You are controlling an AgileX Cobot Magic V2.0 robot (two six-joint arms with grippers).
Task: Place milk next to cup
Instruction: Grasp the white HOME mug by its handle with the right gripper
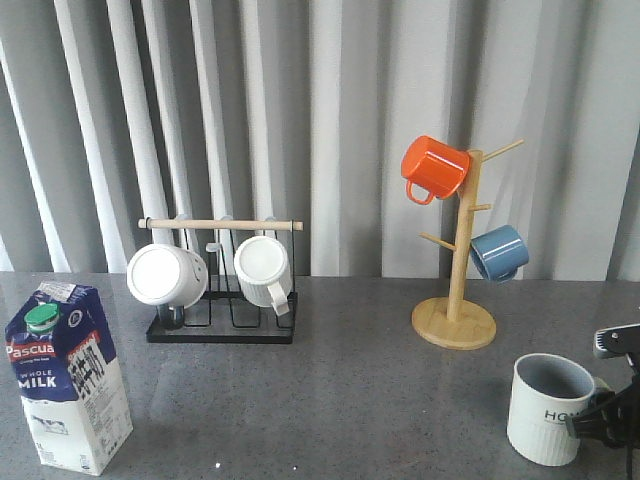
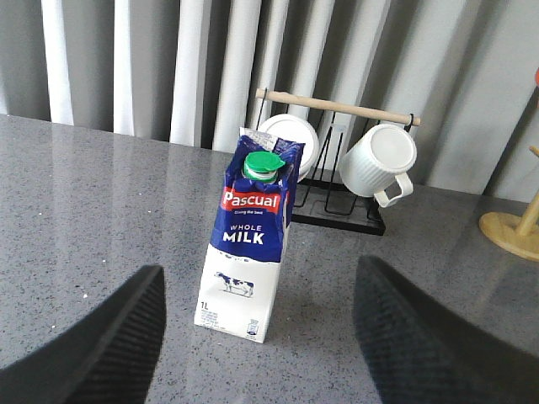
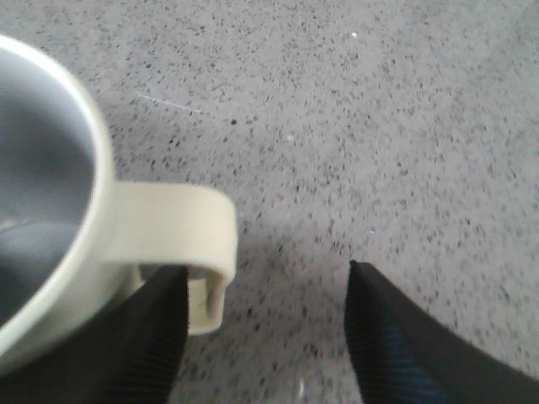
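The milk [image 1: 68, 375], a tall blue and white carton with a green cap, stands upright at the table's front left. In the left wrist view the milk [image 2: 248, 244] stands a little beyond my left gripper [image 2: 259, 271], which is open and holds nothing. The cup [image 1: 548, 408], a smooth cream mug with dark lettering, stands at the front right. My right gripper [image 1: 608, 385] sits just right of it. In the right wrist view the right gripper [image 3: 263, 282] is open, and the handle [image 3: 173, 223] of the cup [image 3: 50, 210] lies by one finger, not clamped.
A black rack [image 1: 222, 330] with a wooden bar holds two white mugs at the back left. A wooden mug tree [image 1: 455, 322] at the back right carries an orange mug [image 1: 433, 167] and a blue mug [image 1: 498, 252]. A grey curtain hangs behind the table.
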